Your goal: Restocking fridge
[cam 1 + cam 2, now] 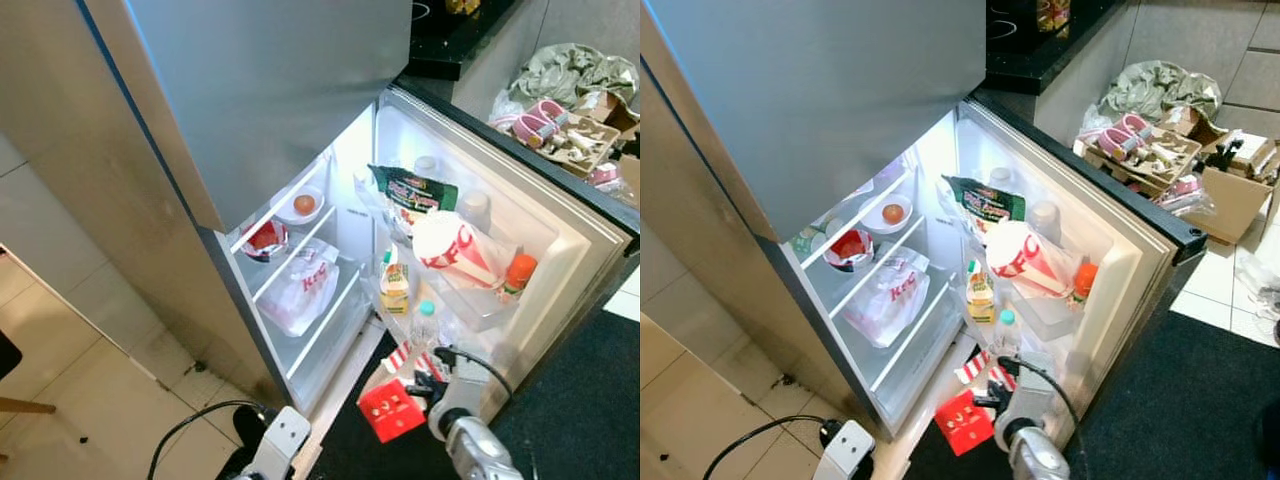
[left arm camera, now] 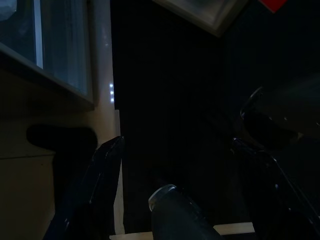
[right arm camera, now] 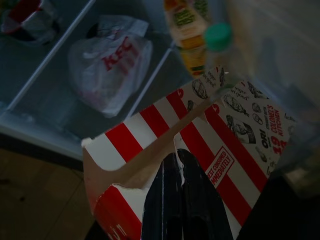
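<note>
The red-and-white striped cardboard takeaway box (image 3: 200, 150) is pinched by its open flap between the closed black fingers of the right gripper (image 3: 182, 165), held low in front of the open fridge (image 1: 560, 215), just below the door shelf that carries a red-and-white paper bucket (image 1: 450, 250), a yellow juice carton (image 1: 395, 285) and a green-capped clear bottle (image 1: 427, 322). Inside, the clear shelves with white edges hold a white plastic bag with red lettering (image 1: 303, 285), a foil-lined bowl (image 1: 265, 240) and a white bowl with an orange fruit (image 1: 303, 204). The left gripper (image 2: 175, 165) hangs with its fingers spread wide over a dark mat (image 1: 590, 400) that borders pale floor tiles (image 1: 80, 390), and a cluttered cardboard tray (image 1: 565, 135) lies beyond the fridge door.
</note>
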### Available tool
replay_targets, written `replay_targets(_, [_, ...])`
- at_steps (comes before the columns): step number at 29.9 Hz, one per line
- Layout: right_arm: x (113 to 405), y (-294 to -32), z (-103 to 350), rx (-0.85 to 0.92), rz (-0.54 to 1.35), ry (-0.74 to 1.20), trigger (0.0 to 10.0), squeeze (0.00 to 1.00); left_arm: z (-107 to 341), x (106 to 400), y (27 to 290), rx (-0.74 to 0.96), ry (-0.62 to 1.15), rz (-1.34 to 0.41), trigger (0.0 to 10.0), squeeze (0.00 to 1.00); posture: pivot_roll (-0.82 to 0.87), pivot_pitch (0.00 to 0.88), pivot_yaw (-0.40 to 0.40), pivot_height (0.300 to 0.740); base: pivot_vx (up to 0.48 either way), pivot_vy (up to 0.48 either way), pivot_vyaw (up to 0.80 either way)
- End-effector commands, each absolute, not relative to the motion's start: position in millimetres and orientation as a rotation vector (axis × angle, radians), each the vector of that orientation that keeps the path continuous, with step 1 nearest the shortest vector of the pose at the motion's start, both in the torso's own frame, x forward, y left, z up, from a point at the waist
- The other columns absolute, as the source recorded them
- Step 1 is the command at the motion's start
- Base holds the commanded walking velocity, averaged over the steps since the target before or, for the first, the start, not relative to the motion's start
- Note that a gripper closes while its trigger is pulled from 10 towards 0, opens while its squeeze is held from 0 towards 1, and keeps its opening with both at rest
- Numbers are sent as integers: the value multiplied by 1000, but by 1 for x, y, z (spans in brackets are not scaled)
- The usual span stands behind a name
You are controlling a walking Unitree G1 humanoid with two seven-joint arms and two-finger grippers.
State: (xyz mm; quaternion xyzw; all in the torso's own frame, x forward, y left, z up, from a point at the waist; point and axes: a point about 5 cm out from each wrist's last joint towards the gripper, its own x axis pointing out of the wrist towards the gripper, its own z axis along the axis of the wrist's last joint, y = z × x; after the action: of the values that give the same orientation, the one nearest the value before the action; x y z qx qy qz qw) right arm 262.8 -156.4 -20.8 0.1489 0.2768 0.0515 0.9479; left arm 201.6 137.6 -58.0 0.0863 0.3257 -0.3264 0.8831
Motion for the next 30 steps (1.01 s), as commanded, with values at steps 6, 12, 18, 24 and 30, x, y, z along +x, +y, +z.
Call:
replay_targets(6, [248, -186, -28, 332, 21, 559, 10000, 0, -61, 199, 140, 184, 698, -667, 10000, 0, -115, 53, 78, 740, 0, 0, 0])
replay_targets(12, [235, -218, -30, 338, -55, 548, 10000, 0, -61, 201, 142, 191, 698, -661, 10000, 0, -112, 46, 86, 740, 0, 0, 0])
replay_targets(18, [218, -255, -31, 318, -148, 550, 10000, 0, -60, 202, 143, 199, 700, -664, 10000, 0, -114, 45, 94, 740, 0, 0, 0])
replay_targets(24, [203, -286, -30, 306, -243, 549, 10000, 0, -60, 203, 143, 204, 699, -669, 10000, 0, -114, 45, 102, 740, 0, 0, 0])
replay_targets(30, [194, -306, -27, 301, -304, 541, 10000, 0, -60, 203, 144, 207, 699, -669, 10000, 0, -111, 45, 104, 740, 0, 0, 0])
